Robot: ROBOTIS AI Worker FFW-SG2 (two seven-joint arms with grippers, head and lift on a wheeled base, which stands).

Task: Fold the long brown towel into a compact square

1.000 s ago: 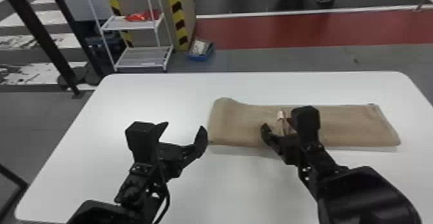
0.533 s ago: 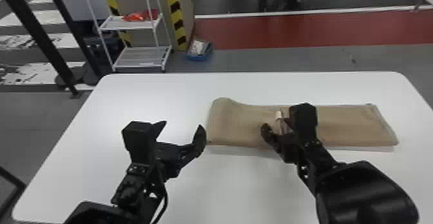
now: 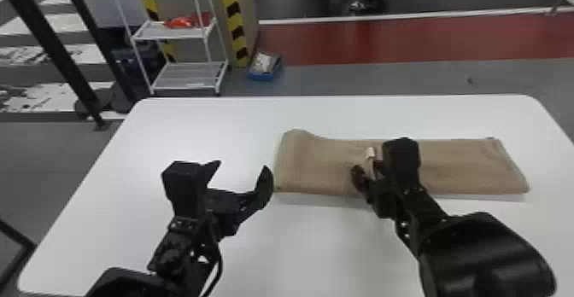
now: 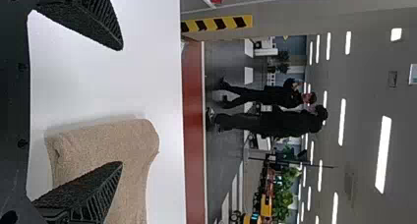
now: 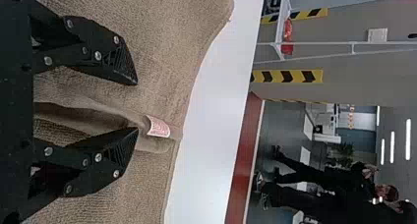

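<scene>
Closing, the right gripper (image 5: 137,106) straddles a ridge (image 5: 93,117) in the brown towel (image 3: 316,164); the left gripper (image 3: 242,164) gapes empty. Pinching shallowly risks slippage.

There are one towel (image 3: 320,164), one tag (image 3: 370,152), one bench (image 3: 316,240), two tools, counting one left tool (image 3: 242,166) and one right tool (image 3: 366,167), one rack (image 3: 207,44), one blue bin (image 3: 261,77) and two black posts (image 3: 53,46).

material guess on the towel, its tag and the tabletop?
Towel: matte terry, likely cotton; fuzzy pile shows up close. Tag: thin, smooth woven or satin-like label, curling, reddish print. Tabletop: smooth, hard white, faint sheen; probably laminate, could be plastic.
</scene>
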